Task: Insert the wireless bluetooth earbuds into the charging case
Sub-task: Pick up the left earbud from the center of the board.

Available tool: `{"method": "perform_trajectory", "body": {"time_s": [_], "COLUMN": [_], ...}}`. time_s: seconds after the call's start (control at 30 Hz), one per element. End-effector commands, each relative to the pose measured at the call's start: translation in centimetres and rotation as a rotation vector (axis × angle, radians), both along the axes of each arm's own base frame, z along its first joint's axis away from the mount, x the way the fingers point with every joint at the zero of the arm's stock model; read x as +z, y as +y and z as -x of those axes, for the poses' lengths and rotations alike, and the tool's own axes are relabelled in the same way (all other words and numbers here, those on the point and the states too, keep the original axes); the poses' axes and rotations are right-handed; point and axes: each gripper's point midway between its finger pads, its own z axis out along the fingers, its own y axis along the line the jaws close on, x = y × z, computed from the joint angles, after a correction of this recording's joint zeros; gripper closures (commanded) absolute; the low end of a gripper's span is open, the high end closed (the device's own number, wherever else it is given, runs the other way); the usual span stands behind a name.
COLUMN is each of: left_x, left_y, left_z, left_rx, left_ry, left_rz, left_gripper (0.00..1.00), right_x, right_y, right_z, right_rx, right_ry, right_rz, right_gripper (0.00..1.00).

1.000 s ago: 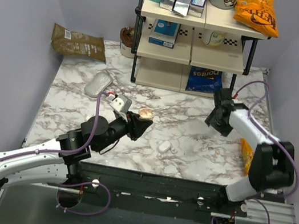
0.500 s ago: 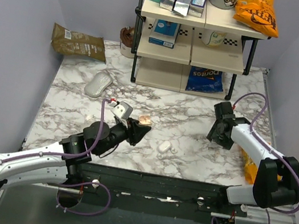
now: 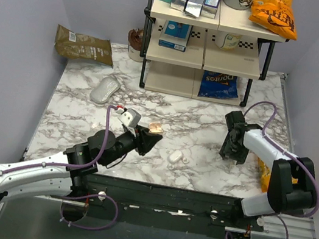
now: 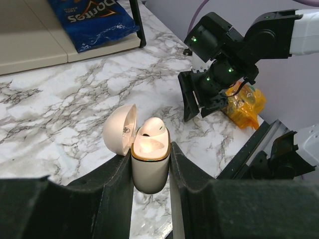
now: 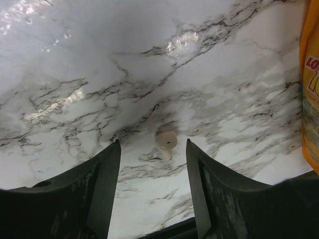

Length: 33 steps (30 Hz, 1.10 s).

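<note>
Holding the charging case [image 4: 148, 174] tight, the left claw [image 4: 151, 162] has it standing up with the lid [image 4: 119, 130] flipped open. One white earbud [image 4: 151, 128] sits inside the case. The right claw [image 5: 152, 145] is open wide and has hold of nothing. It points down at the marble table [image 5: 75, 74], where a second earbud [image 5: 166, 140] lies on the bare top, right in the gap of the open claw.
</note>
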Motion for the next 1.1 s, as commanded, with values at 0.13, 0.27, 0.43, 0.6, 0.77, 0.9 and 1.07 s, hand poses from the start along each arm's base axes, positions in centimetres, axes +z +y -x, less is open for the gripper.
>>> {"method": "perform_trajectory", "body": {"time_s": [0.13, 0.27, 0.43, 0.6, 0.77, 0.9, 1.07], "left_x": [0.3, 0.2, 0.0, -0.2, -0.4, -0.6, -1.0], "left_y": [-0.8, -0.5, -0.5, -0.9, -0.8, -0.8, -0.7], "left_z": [0.5, 0.5, 0.4, 0.5, 0.5, 0.5, 0.4], "left_rx": [-0.04, -0.031, -0.03, -0.042, -0.039, -0.037, -0.026], "left_ry": [0.0, 0.003, 0.003, 0.008, 0.017, 0.023, 0.027], "left_rz": [0.047, 0.048, 0.042, 0.039, 0.038, 0.036, 0.022], "left_gripper": [1.0, 1.0, 1.0, 1.0, 1.0, 1.0, 1.0], "right_x": [-1.0, -1.4, -1.4, -1.7, -2.3, -2.2, -0.8], "right_y": [0.0, 0.1, 0.4, 1.3, 2.2, 3.2, 4.2], "right_z": [0.9, 0.9, 1.2, 1.5, 1.8, 1.5, -0.3], "right_rx": [0.01, 0.018, 0.02, 0.019, -0.002, -0.018, -0.027], "right_ry": [0.113, 0.122, 0.126, 0.129, 0.116, 0.075, -0.053], "right_rz": [0.012, 0.007, -0.011, -0.064, -0.121, -0.184, -0.243], "right_gripper": [0.42, 0.49, 0.53, 0.63, 0.7, 0.79, 0.92]}}
